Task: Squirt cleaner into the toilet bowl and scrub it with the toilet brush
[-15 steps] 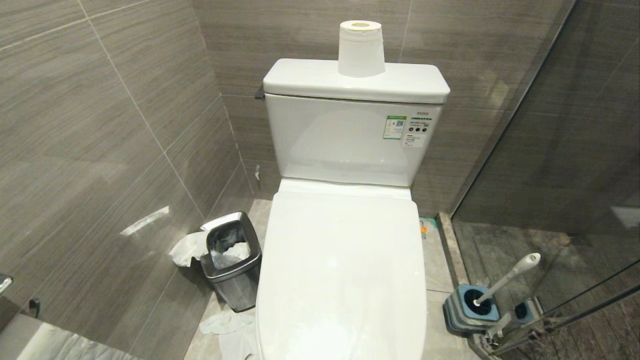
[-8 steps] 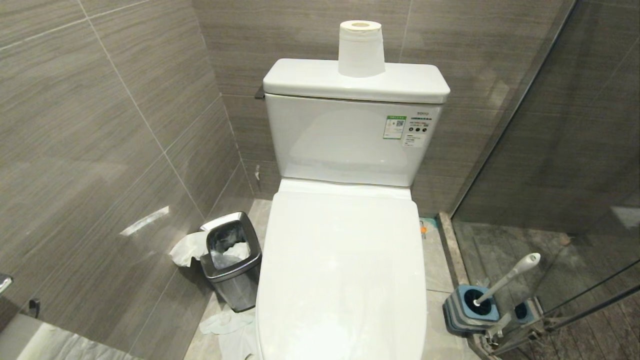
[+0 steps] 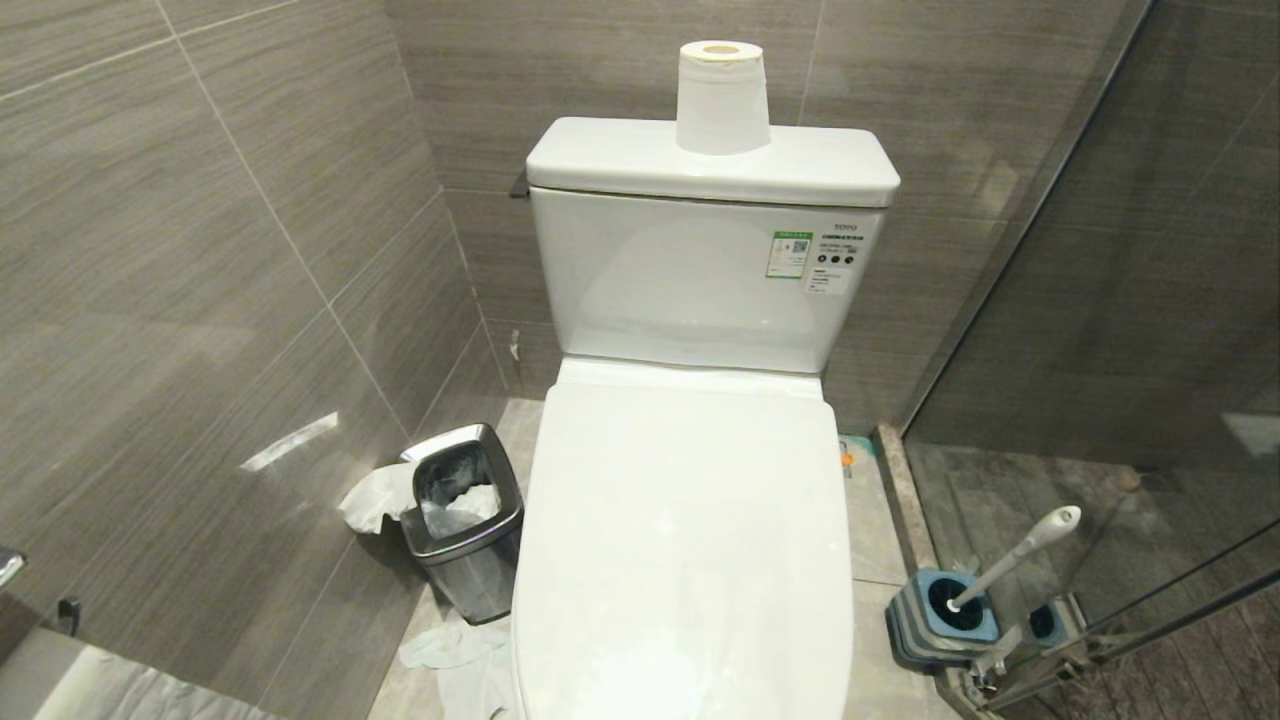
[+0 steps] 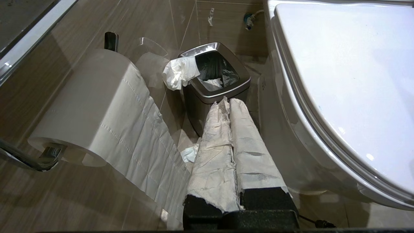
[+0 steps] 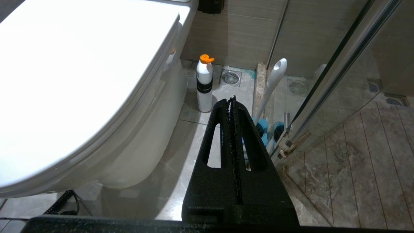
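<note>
**Toilet lid down, brush in its holder**

The toilet bowl (image 3: 684, 560) is covered by its closed lid. The toilet brush (image 3: 1015, 555) stands tilted in its blue holder (image 3: 935, 620) on the floor to the right, beside the glass partition (image 3: 1130, 300). A white bottle (image 5: 204, 84) stands beside the toilet base. Left pincer (image 4: 230, 103), paper-wrapped, and right pincer (image 5: 232, 100) both sit fully closed, holding nothing.

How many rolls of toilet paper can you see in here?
2. One toilet paper roll stands upright on the cistern lid; another roll hangs on a wall holder left of the toilet. Others may be out of view.
</note>
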`<state>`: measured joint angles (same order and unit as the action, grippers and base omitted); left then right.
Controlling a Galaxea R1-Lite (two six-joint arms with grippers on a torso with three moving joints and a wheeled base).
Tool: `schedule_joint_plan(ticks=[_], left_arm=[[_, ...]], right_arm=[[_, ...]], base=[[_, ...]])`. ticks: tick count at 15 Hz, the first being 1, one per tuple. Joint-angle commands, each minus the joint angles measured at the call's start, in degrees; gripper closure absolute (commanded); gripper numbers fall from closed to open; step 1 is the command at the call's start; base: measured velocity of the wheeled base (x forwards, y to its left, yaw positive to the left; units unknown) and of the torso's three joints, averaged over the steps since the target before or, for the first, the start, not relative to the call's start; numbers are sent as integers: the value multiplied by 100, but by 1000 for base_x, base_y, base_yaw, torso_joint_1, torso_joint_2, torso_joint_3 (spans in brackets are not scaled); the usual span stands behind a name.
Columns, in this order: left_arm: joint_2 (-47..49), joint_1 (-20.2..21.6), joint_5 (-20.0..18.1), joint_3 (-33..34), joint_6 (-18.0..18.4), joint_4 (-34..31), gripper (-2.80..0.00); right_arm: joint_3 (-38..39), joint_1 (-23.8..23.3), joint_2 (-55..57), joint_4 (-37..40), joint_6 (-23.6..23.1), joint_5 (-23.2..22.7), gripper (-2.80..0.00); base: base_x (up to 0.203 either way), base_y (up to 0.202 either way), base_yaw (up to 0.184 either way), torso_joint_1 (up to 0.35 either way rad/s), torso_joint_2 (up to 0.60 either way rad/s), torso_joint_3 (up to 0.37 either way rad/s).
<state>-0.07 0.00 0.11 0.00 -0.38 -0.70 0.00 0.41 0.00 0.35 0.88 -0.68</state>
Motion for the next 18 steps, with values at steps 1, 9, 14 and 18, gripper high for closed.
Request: schedule_joint_plan(ticks=[1, 9, 14, 18], left_arm=[[-1, 0, 7, 9, -6, 0, 0], [-1, 0, 7, 9, 3, 0, 0], [7, 1, -2, 9, 12, 0, 0], [7, 1, -2, 9, 12, 0, 0]], right_arm=[[0, 2, 0, 0, 0, -2, 0], [0, 2, 0, 0, 0, -2, 0], [0, 2, 0, 0, 0, -2, 0], [-5, 2, 0, 0, 0, -2, 0]], base=[[0, 0, 0, 0, 0, 0], [0, 0, 0, 0, 0, 0], [0, 0, 0, 0, 0, 0], [0, 0, 0, 0, 0, 0]])
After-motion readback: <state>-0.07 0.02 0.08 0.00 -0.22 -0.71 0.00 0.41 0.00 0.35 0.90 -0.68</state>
